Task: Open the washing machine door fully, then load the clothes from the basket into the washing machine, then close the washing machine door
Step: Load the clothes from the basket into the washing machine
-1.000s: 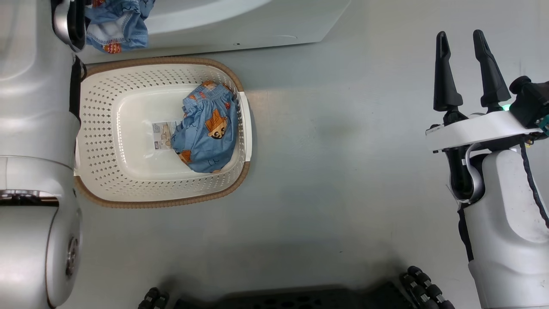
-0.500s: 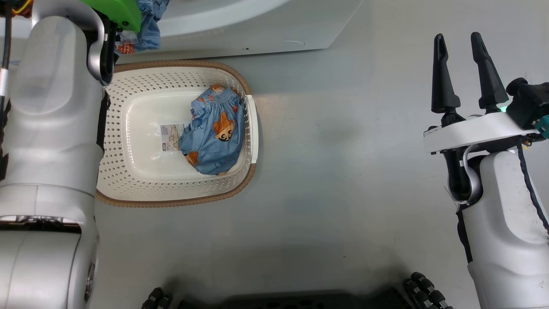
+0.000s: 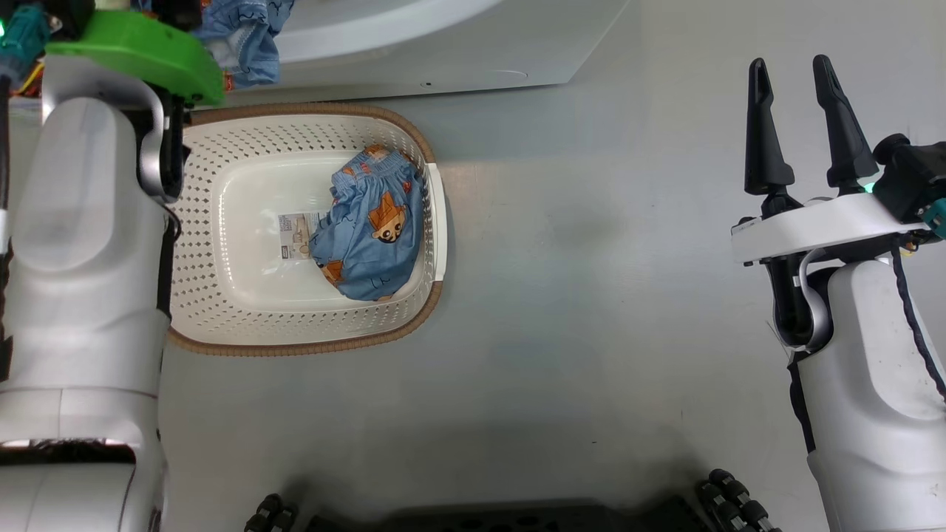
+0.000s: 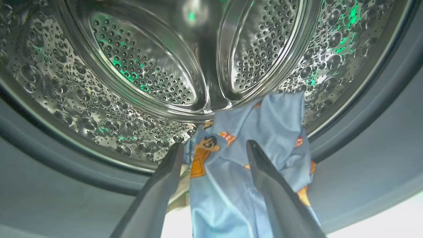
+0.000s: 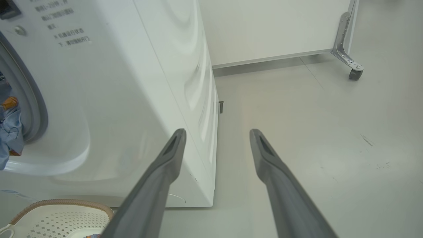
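Observation:
In the left wrist view my left gripper [image 4: 214,144] is open at the mouth of the washing machine's steel drum [image 4: 142,76]. A light-blue garment [image 4: 231,172] with orange figures is draped over the drum's lip between the spread fingers, not pinched. From the head view it hangs at the washing machine's [image 3: 443,59] opening as blue fabric [image 3: 247,37]. The cream basket [image 3: 310,347] holds one more printed blue garment [image 3: 373,229] at its right end. My right gripper [image 3: 791,61] stands open and empty far to the right. The washing machine door is out of view.
My left forearm and green wrist piece [image 3: 133,55] overlap the basket's left side. A paper label [image 3: 295,235] lies on the basket's floor. In the right wrist view, a white panel on a caster [image 5: 356,73] stands behind the machine's side [image 5: 185,82]. My dark base [image 3: 517,513] is below.
My left arm has drawn back toward me, bringing its green wrist piece into the head view. The garment stays hanging at the drum's mouth. The head camera shifted slightly. The right arm is still.

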Controlling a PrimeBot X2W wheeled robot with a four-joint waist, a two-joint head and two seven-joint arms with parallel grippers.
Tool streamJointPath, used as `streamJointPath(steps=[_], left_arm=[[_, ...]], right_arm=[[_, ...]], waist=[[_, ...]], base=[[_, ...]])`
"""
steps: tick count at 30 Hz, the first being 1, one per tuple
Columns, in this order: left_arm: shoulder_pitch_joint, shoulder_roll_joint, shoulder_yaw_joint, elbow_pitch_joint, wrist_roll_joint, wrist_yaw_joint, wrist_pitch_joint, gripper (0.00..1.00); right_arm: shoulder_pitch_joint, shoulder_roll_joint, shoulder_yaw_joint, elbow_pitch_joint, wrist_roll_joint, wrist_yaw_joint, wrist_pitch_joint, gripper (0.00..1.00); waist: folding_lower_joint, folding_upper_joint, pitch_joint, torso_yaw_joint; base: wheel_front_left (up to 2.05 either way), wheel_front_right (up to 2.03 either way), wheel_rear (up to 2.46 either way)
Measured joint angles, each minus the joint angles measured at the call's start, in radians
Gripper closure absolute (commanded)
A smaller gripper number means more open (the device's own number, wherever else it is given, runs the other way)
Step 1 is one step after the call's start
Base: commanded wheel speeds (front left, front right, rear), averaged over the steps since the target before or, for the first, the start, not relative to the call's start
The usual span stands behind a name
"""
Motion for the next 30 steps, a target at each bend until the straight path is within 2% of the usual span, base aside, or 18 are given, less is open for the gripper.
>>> streamJointPath(steps=[4,20,30], left_arm=[[0.067,0.015,0.017,-0.050,-0.001,0.007,-0.001,0.00],[0.243,0.013,0.054,-0.235,-0.001,0.035,-0.001,0.00],[0.365,0.014,0.092,-0.294,-0.001,0.055,-0.001,0.00]], right_arm=[[0.000,-0.001,0.000,-0.002,-0.001,0.000,0.000,0.00],[0.000,-0.003,0.004,-0.003,-0.001,0.000,0.000,0.00],[0.000,-0.004,0.004,-0.008,-0.007,0.000,0.000,0.00]], waist=[[0.0000,0.0000,0.002,0.001],[0.0000,0.0000,0.009,0.008],[0.0000,0.0000,0.008,0.010]], base=[[0.00,0.00,0.00],[0.00,0.00,0.00],[0.00,0.00,0.00]])
